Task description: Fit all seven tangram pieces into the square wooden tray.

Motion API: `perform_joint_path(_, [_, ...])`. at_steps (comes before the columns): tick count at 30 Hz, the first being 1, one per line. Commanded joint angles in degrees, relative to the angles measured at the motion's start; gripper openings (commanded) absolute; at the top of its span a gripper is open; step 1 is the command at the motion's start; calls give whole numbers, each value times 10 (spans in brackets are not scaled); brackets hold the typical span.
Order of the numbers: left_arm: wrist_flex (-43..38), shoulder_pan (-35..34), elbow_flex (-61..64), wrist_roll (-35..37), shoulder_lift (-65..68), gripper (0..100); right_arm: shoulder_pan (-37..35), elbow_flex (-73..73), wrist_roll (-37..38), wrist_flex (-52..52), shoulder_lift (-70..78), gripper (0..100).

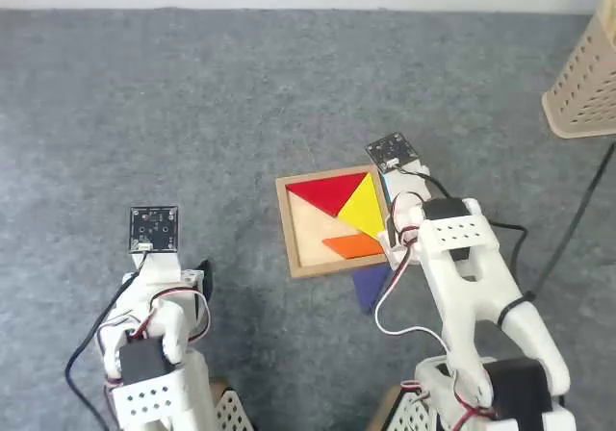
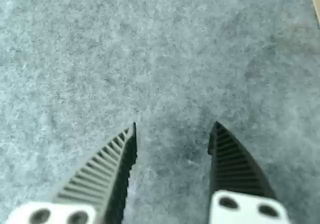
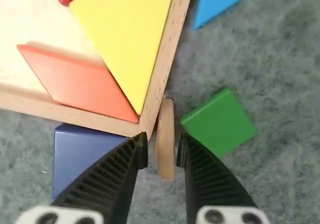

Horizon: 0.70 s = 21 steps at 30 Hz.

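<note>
Seven tangram pieces (image 3: pixel 127 39), one tray (image 3: pixel 164 59)

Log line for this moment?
in tray: red triangle, yellow triangle, orange parallelogram | right gripper: open around tan piece beside tray | left gripper: open over carpet

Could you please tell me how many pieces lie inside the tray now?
3: a red triangle at the tray's far side, a yellow triangle beside it, an orange piece at the near wall. None seems hidden.
</note>
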Motion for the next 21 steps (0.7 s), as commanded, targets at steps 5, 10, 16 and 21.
perform_joint_path(5, [2,-3,-2,5,-9,225,26,-7,7,23,-3,115])
perform_joint_path(10, [2,-3,-2,5,-9,225,28,4,7,22,-2,111])
perform_joint_path(16, [2,-3,-2,5,-9,225,28,5,7,20,-2,76])
perform_joint_path(21, [2,-3,-2,5,-9,225,31,6,4,7,-2,12])
